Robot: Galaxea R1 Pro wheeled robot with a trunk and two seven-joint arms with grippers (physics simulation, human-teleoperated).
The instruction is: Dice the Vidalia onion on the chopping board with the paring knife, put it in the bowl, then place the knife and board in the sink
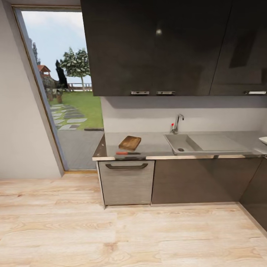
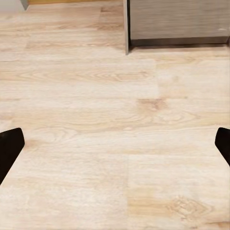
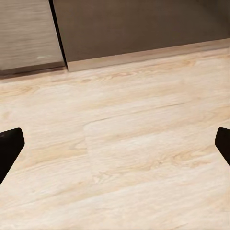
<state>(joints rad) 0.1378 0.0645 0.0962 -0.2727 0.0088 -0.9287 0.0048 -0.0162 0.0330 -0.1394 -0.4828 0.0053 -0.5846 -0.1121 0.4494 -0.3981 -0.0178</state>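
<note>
Across the floor, the grey countertop point(image 1: 155, 142) carries the brown chopping board point(image 1: 129, 142) at its left part. The paring knife point(image 1: 128, 152) with its red handle lies just in front of the board, near the counter's front edge. To the right sits the grey sink point(image 1: 185, 142) with its drain, drainboard and chrome tap point(image 1: 177, 123). An edge of the white bowl point(image 1: 263, 140) peeks in at the far right. The onion is hidden inside the basin or out of view. My left gripper point(image 2: 115, 151) and right gripper point(image 3: 115, 151) hang open above the wooden floor, with nothing between the fingers.
Dark wall cupboards point(image 1: 167, 44) hang above the counter. A grey drawer front point(image 1: 127, 181) with a handle and dark cabinet doors point(image 1: 200, 180) stand under it. A glass door point(image 1: 63, 92) onto a garden is at the left. Light wooden floor point(image 1: 111, 230) lies between me and the counter.
</note>
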